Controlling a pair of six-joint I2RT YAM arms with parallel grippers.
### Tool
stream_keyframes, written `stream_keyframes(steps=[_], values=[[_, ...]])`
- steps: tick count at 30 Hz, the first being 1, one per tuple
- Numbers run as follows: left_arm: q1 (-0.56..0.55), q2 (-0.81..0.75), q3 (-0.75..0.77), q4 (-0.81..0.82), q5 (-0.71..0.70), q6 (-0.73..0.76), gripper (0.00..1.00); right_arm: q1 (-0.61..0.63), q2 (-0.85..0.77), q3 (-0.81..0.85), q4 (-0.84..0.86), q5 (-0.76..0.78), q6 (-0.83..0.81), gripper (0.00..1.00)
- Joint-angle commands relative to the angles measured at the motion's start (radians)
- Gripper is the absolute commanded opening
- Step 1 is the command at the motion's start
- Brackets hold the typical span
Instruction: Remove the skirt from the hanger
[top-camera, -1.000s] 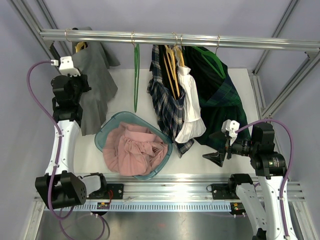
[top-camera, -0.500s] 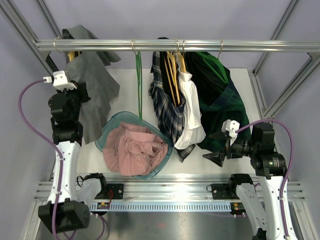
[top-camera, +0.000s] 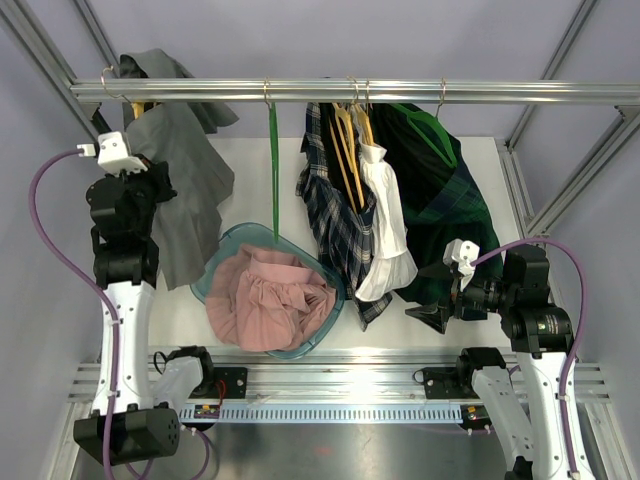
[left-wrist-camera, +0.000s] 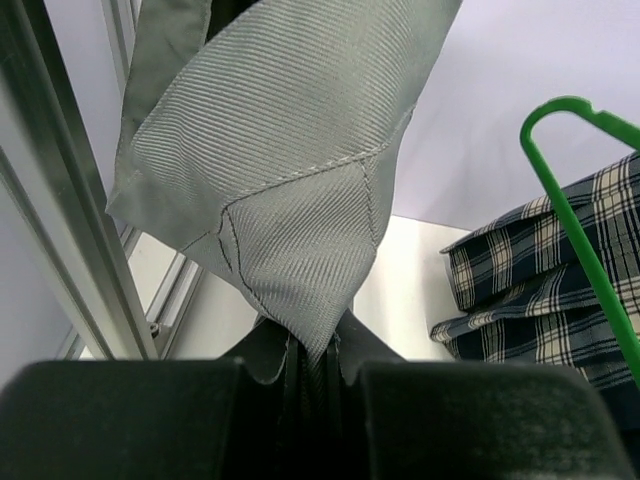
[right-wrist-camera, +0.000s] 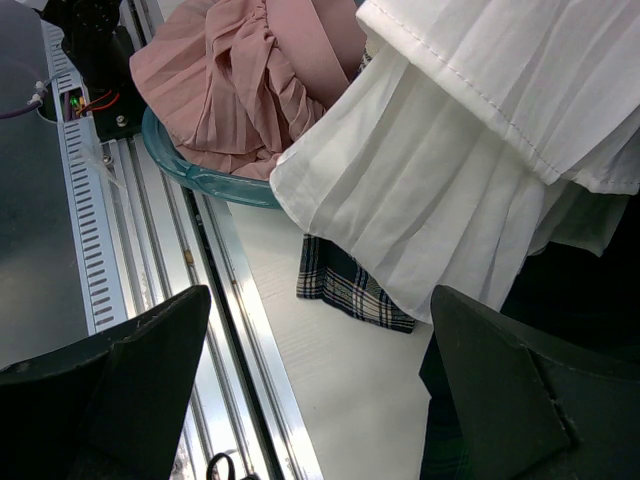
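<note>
A grey twill skirt (top-camera: 190, 200) hangs from the far left end of the silver metal rail (top-camera: 350, 92), its top bunched up against the rail and its length falling down over the left side of the white desk (top-camera: 250, 190). The left hand (top-camera: 160, 188) is raised beside it and clamped on the cloth: in the left wrist view its fingers are pressed together on a fold of the skirt's upper part, and the twill fans upward out of the grip. Just right of the skirt an empty thin green plastic hanger (top-camera: 273, 160) dangles from the rail, then a navy and white plaid skirt (top-camera: 335, 215), a white pleated skirt (top-camera: 385, 230) and a dark green tartan garment (top-camera: 440, 200), packed close together. Below the green hanger a teal plastic basin (top-camera: 205, 275) sits on the desk with a crumpled pink pleated garment (top-camera: 265, 300) in it. The right hand (top-camera: 432, 295) hangs low at the right, near the hem of the white pleated skirt, its fingers (right-wrist-camera: 110, 390) spread wide apart and touching nothing
</note>
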Motion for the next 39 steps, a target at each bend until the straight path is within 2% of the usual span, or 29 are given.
stream_keyframes(steps=[1,3,9,14,18,26,31,39], values=[[0.002,-0.061,0.115,0.006,-0.020,0.033,0.00,-0.010,-0.001,0.004,0.012,-0.006,-0.011,1.00],[0.002,-0.077,0.106,-0.075,-0.036,0.053,0.00,-0.010,-0.003,0.004,0.012,-0.007,-0.011,0.99],[0.000,-0.164,0.025,-0.159,-0.054,0.056,0.00,-0.010,-0.003,0.004,0.012,-0.013,-0.014,0.99],[0.002,-0.244,-0.018,-0.194,0.019,0.021,0.00,-0.010,-0.006,0.006,0.008,-0.015,-0.018,0.99],[0.000,-0.371,-0.047,-0.237,0.110,0.009,0.00,-0.012,-0.007,0.009,0.002,-0.015,-0.025,1.00],[0.002,-0.547,-0.094,-0.281,0.159,-0.045,0.00,-0.010,0.013,0.020,-0.023,-0.036,-0.046,1.00],[0.002,-0.644,-0.071,-0.269,0.147,-0.123,0.00,-0.010,0.022,0.027,-0.031,-0.044,-0.051,0.99],[0.002,-0.741,0.072,-0.392,0.121,-0.160,0.00,-0.010,0.043,0.093,-0.135,-0.022,-0.106,1.00]])
